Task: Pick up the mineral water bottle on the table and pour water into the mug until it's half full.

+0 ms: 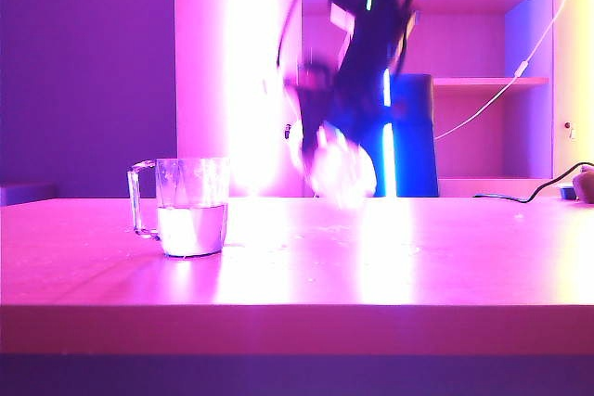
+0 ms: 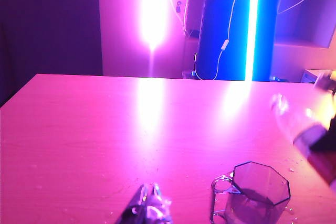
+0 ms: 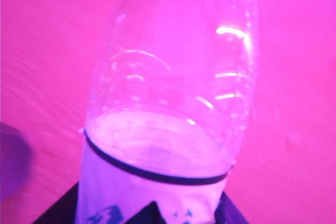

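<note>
Counter (image 1: 445, 266): pink-lit flat surface; carries the mug, with small droplets or specks near it.

Mug (image 1: 190, 206): clear, faceted, upright on the counter, on the left of the exterior view, handle turned away from my right arm. Also in the left wrist view (image 2: 260, 192), standing apart from the bottle.

Water (image 1: 192, 229): fills the lower part of the mug, level near the middle of the wall by my reading.

Mineral water bottle (image 3: 173, 119): in my right gripper, label end nearest the wrist camera, clear body running away from it over the counter. In the exterior view it is a blurred pale shape (image 1: 342, 173) low over the counter, right of the mug and clear of it. Whether it touches the counter I cannot tell.

Right gripper (image 1: 325, 141): closed around the bottle at the label; dark finger parts show at each side of the label in the right wrist view.

Left gripper (image 2: 149, 208): well above the counter near the mug; only the tips show, close together, nothing between them.

Done, as I judge: pickup and pouring; the mug looks about half full.

Left, as I judge: stand the bottle down and let go.
</note>
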You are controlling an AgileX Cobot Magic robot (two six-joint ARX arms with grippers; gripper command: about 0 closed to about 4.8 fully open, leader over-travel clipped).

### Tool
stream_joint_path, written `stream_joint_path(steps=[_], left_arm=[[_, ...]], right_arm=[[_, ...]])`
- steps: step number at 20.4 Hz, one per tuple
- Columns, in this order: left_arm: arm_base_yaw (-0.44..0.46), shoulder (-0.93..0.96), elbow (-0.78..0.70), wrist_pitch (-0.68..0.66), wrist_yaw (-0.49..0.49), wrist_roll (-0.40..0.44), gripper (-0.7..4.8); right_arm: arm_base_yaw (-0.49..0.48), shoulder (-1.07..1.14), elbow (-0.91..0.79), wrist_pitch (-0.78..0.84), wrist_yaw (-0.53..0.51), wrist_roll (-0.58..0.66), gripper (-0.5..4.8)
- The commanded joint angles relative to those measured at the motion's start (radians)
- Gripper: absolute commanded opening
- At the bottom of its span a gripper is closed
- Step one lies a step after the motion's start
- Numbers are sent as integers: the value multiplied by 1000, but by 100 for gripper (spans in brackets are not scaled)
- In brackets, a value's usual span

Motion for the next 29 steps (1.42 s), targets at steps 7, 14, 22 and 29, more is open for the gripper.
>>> stream_joint_path(steps=[7, 14, 22, 29], left_arm=[[0, 0, 3, -1, 4, 4, -5], [0, 0, 3, -10, 4, 4, -5], [0, 0, 3, -25, 5, 4, -5], [0, -1, 3, -26, 5, 4, -5]], right_arm=[[-3, -306, -249, 343, -119, -56, 250], [-2, -542, -818, 1033, -226, -34, 251], [-35, -464, -1278, 1764, -121, -18, 251], [-55, -245, -1314, 2018, -101, -198, 252]])
